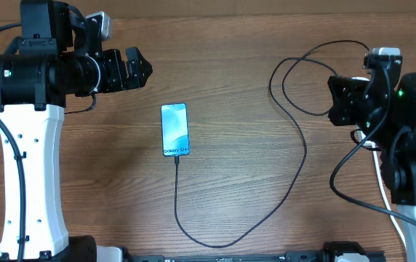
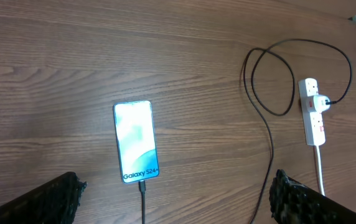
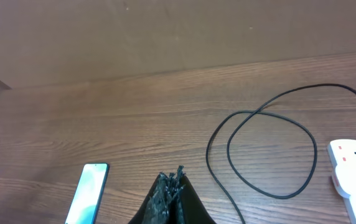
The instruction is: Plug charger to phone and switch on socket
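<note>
Charger hookup nearly done

Charger (image 1: pixel 176 193) tip sits in phone (image 1: pixel 174 129) at tabletop (image 1: pixel 237 58) centre, plug end at socket (image 2: pixel 312 112) — on/off unreadable, likely the step left. Left gripper (image 2: pixel 177 186) jaws apart, right gripper (image 3: pixel 172 180) jaws together — both empty.

"Galaxy S24+" — dark lettering at the lower end of the phone (image 2: pixel 137 140) screen.

The left pincer (image 2: pixel 177 186) holds its two fingers wide apart; the right pincer (image 3: pixel 173 177) has its fingertips pressed together; both are pointing obliquely downward
</note>
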Motion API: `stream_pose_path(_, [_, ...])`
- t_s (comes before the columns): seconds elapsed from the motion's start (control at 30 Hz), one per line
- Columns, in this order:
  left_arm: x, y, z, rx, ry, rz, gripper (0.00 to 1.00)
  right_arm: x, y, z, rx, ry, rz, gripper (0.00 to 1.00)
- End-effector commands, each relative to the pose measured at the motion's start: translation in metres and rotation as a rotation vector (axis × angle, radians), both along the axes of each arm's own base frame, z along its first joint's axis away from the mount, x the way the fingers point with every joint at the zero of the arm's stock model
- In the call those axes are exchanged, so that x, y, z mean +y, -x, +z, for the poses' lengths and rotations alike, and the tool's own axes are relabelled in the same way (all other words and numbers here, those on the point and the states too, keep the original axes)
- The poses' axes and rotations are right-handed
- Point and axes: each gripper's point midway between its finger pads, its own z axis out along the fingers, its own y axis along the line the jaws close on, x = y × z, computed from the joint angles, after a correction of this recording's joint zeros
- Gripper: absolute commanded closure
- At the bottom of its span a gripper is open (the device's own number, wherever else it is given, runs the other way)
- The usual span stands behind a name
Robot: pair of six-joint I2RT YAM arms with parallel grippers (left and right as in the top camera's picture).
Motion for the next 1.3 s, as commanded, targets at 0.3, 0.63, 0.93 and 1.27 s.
stream_pose_path(0.3, [0.000, -0.002, 0.002, -0.004, 0.006, 0.004, 0.00, 0.001, 0.005, -0.008, -0.009, 0.007, 0.010, 0.87])
stream_pose_path(0.63, [0.000, -0.002, 0.002, -0.005, 0.006, 0.004, 0.00, 0.001, 0.004, -0.009, -0.004, 0.007, 0.010, 0.22])
stream_pose_path(0.93, [0.000, -0.002, 0.002, -0.005, 0.006, 0.004, 0.00, 0.001, 0.004, -0.015, 0.020, 0.007, 0.010, 0.00])
stream_pose_path(1.27, [0.000, -0.002, 0.002, -0.005, 0.006, 0.004, 0.00, 0.001, 0.009, -0.039, 0.126, 0.007, 0.010, 0.00])
